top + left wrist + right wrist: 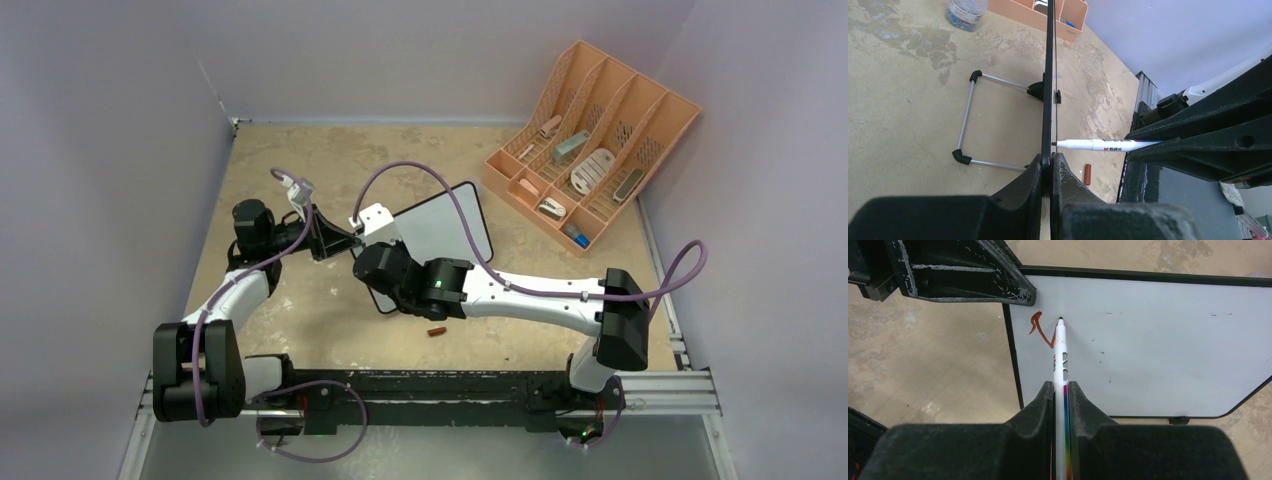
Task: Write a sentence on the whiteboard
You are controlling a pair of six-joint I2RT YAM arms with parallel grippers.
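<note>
**Pen tip on the board, blank face running off to the side**

Nearest me, the right gripper (1060, 390) is clenching a slim white marker with a rainbow stripe (1062, 360), with both fingers pressing on its barrel. The marker's long axis is pointing straight ahead from the fingers, roughly square to the board face. Its dark tip appears to be touching the small white rectangular whiteboard with a thin black frame (1158, 350).

The tip is sitting near 1 end of the board, just beside 2 short red-brown strokes (1040, 330). In the right wrist view, nearly all the unmarked face is lying to the right of it. I judge the next stroke needs to slide that way across the face, not push deeper in.

Beyond that, the left gripper (1050, 162) is clamping the whiteboard's edge close to the strokes. The board is standing upright on a thin metal wire stand (965, 120) on the mottled tan table (300, 160).

A small reddish-brown cap (437, 331) is lying loose on the table. Farthest off, a peach slotted desk organizer (590, 140) is sitting well apart in the corner.
</note>
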